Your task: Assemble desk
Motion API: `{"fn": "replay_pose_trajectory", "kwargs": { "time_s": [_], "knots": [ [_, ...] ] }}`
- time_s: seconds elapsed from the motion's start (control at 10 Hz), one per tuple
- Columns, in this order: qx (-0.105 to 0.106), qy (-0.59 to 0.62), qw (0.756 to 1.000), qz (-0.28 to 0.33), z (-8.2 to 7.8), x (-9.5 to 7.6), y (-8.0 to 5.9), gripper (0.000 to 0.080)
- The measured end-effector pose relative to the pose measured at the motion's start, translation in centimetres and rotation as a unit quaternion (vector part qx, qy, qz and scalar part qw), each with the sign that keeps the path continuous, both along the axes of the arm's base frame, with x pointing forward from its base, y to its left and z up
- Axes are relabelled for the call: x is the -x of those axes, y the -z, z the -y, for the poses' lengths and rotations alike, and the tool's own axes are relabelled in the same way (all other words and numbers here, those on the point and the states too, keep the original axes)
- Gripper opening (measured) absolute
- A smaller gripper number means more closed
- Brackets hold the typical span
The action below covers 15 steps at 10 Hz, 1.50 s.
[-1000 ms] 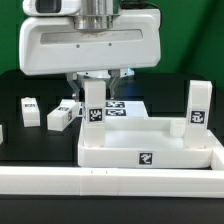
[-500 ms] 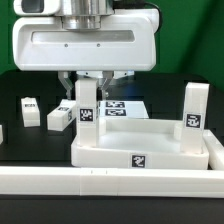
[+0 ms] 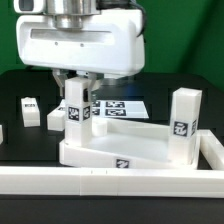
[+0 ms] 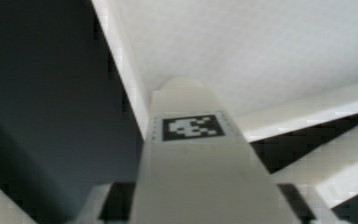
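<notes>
The desk slab [image 3: 120,150] lies on the black table, turned at an angle, with one leg [image 3: 182,122] upright in its corner at the exterior view's right. My gripper [image 3: 76,92] is shut on a second leg [image 3: 75,112], which stands upright in the slab's corner at the exterior view's left. In the wrist view this leg [image 4: 202,175] fills the middle between my fingers [image 4: 119,203], with its tag facing the camera and the slab [image 4: 247,40] beyond it. Two loose legs [image 3: 29,110] [image 3: 55,119] lie on the table to the exterior view's left.
The marker board [image 3: 115,106] lies flat behind the slab. A long white rail [image 3: 110,180] runs along the front edge and turns up at the exterior view's right [image 3: 213,150]. A small white part [image 3: 2,131] shows at the left edge.
My gripper has moved to the exterior view's left with the leg in it. The slab has shifted left with it and turned, and the other leg has moved along.
</notes>
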State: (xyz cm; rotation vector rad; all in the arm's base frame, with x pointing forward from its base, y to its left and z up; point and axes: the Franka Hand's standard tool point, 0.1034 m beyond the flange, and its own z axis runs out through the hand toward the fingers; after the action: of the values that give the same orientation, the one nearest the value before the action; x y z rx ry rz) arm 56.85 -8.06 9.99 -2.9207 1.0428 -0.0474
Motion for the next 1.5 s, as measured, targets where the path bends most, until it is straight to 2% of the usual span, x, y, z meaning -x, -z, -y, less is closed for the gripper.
{"fn": "replay_pose_trajectory", "kwargs": {
  "time_s": [0.3, 0.4, 0.5, 0.6, 0.7, 1.0, 1.2, 1.5],
  "knots": [
    [0.0, 0.035, 0.999, -0.003, 0.1, 0.1, 0.0, 0.0305],
    [-0.002, 0.041, 0.999, -0.003, 0.0, 0.1, 0.1, 0.0465],
    [-0.002, 0.038, 0.999, -0.003, 0.0, 0.1, 0.0, 0.0465],
    [-0.005, 0.041, 0.999, -0.003, -0.1, 0.1, -0.4, 0.0585],
    [-0.011, 0.057, 0.998, -0.006, -0.7, 0.3, -1.2, 0.0636],
    [-0.024, 0.113, 0.993, -0.009, -3.8, 0.9, -3.1, 0.0646],
    [-0.025, 0.128, 0.991, -0.014, -5.9, 0.9, -2.8, 0.0649],
    [-0.024, 0.123, 0.992, -0.017, -5.9, 1.0, -2.3, 0.0649]
  ]
}}
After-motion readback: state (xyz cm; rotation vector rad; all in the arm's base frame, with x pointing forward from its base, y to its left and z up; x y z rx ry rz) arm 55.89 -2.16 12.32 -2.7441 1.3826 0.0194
